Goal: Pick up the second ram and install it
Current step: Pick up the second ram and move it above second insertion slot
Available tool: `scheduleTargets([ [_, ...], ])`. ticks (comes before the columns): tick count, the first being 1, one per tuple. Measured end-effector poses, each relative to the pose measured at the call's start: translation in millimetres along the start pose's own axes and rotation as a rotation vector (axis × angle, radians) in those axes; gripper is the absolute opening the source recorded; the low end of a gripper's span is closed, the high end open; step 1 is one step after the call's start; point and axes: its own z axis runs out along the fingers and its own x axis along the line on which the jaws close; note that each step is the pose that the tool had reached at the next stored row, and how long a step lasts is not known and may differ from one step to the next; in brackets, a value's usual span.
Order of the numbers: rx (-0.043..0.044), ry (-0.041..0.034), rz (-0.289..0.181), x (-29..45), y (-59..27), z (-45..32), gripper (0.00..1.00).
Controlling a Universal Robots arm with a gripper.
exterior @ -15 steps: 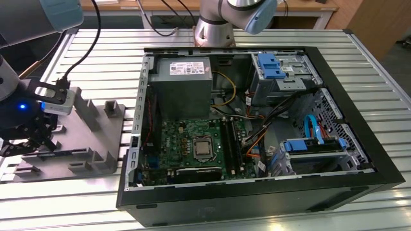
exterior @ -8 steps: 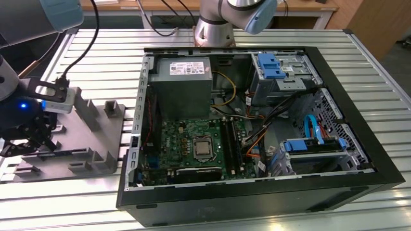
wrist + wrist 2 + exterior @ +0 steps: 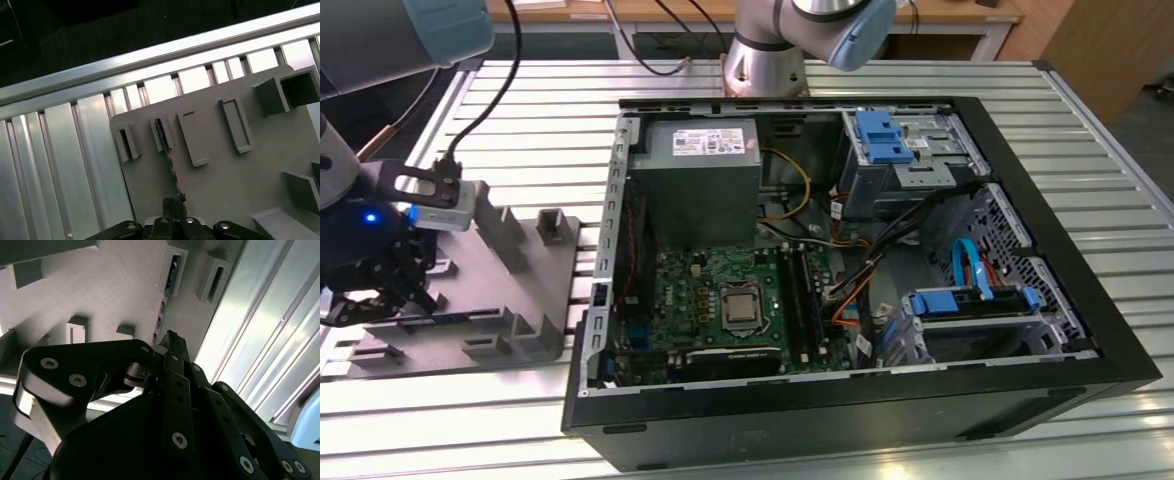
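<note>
Not far along, by the look of it. The open computer case (image 3: pixel 854 415) sits well off to one side of the claw (image 3: pixel 371 295), and the green board (image 3: pixel 707 295) with its black slots (image 3: pixel 795 295) is in there, so the whole install is left. The claw hangs over the gray holder tray (image 3: pixel 520 300), pinched closed on the near end of the second ram (image 3: pixel 169 160). The ram's far end sits in a tray pocket just ahead of the fingertips, so it doesn't look lifted out yet. It's a thin, flat, dark stick seen edge-on, with a slightly bluish tint.
</note>
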Motion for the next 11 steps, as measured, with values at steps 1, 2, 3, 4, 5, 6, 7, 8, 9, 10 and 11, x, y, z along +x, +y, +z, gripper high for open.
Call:
scheduleTargets([
  [1,0.0003,0.0003,-0.008,0.0,0.0,0.0,0.1],
  [2,0.0005,0.0007,-0.016,0.0,0.0,0.0,0.1],
  [3,0.0007,0.0009,-0.023,0.0,0.0,0.0,0.1],
  [4,0.001,0.0012,-0.031,0.0,0.0,0.0,0.1],
  [5,0.0013,0.0016,-0.039,0.0,0.0,0.0,0.1],
  [6,0.0016,0.0019,-0.047,0.0,0.0,0.0,0.1],
  [7,0.0018,0.0022,-0.056,0.0,0.0,0.0,0.1],
  [8,0.0022,0.0026,-0.066,0.0,0.0,0.0,0.1],
  [9,0.0026,0.0031,-0.078,0.0,0.0,0.1,0.1],
  [10,0.0029,0.0036,-0.089,0.0,0.0,0.0,0.1],
  [11,0.0033,0.004,-0.1,0.0,0.0,0.0,0.1],
])
